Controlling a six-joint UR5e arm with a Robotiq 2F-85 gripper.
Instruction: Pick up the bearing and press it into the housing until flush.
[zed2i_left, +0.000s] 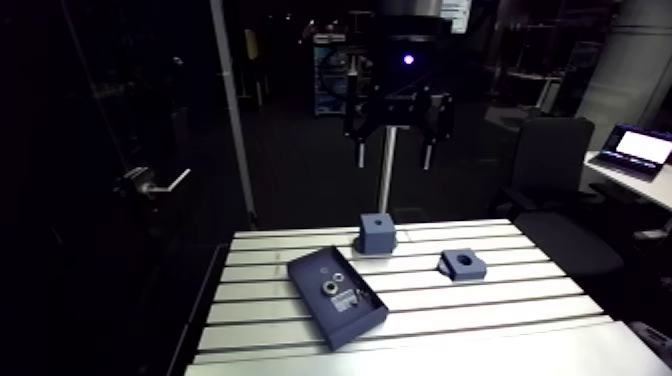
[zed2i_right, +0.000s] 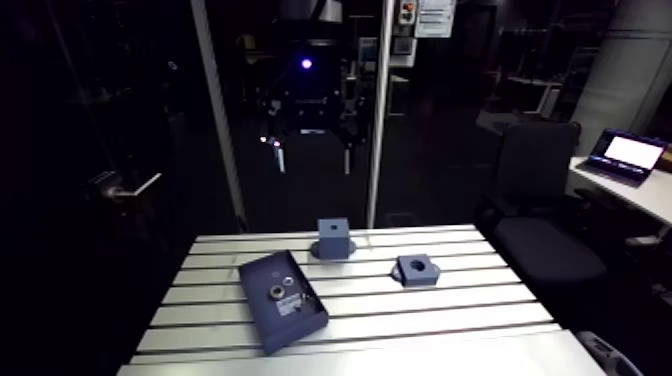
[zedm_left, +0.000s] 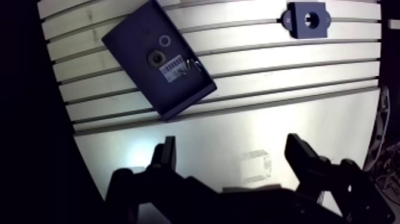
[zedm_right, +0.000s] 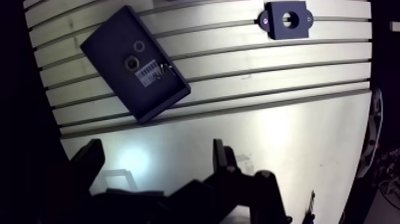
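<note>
The white label (zedm_left: 172, 64) on the dark tray (zedm_left: 128, 42) is too small to read.

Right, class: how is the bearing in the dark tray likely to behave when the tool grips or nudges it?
The bearing glints like metal, so it is probably stiff and heavy for its size. It lies flat in the tray, so a nudge should slide it rather than roll it; tipped on edge, it could roll. Its small round rim may slip in a loose grip.
</note>
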